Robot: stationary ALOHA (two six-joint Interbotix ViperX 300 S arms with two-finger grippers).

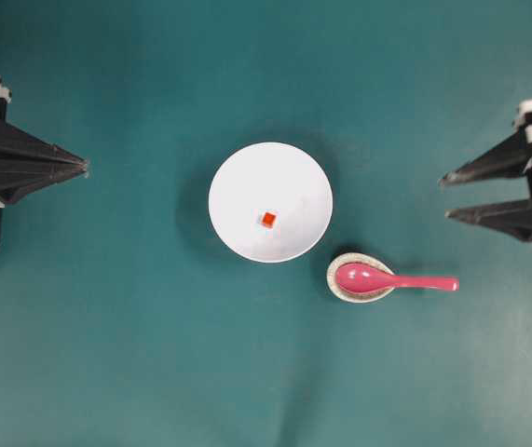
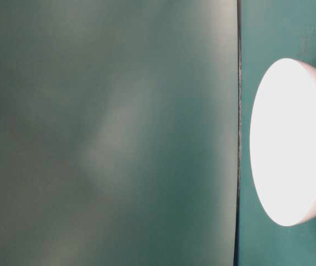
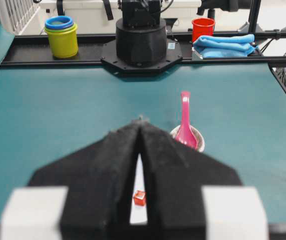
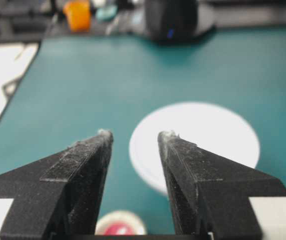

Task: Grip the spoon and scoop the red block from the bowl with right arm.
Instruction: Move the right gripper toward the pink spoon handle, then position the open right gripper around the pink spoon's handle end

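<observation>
The white bowl [image 1: 270, 201] sits mid-table with the tiny red block [image 1: 268, 220] inside it. The pink-red spoon [image 1: 391, 279] lies to its lower right, scoop resting in a small speckled dish [image 1: 342, 291], handle pointing right. My right gripper [image 1: 443, 196] is open and empty at the right edge, apart from the spoon. My left gripper [image 1: 85, 167] is shut and empty at the left edge. In the left wrist view the block [image 3: 139, 198] shows through the gap behind the shut fingers and the spoon [image 3: 185, 123] beyond. The right wrist view shows the bowl [image 4: 203, 135] beyond the parted fingers.
The table-level view shows the bowl [image 2: 293, 141] close up at the right against the teal mat. Beyond the table's far edge stand stacked yellow and blue cups [image 3: 61, 36], a red cup [image 3: 203, 27] and a blue cloth [image 3: 225, 45].
</observation>
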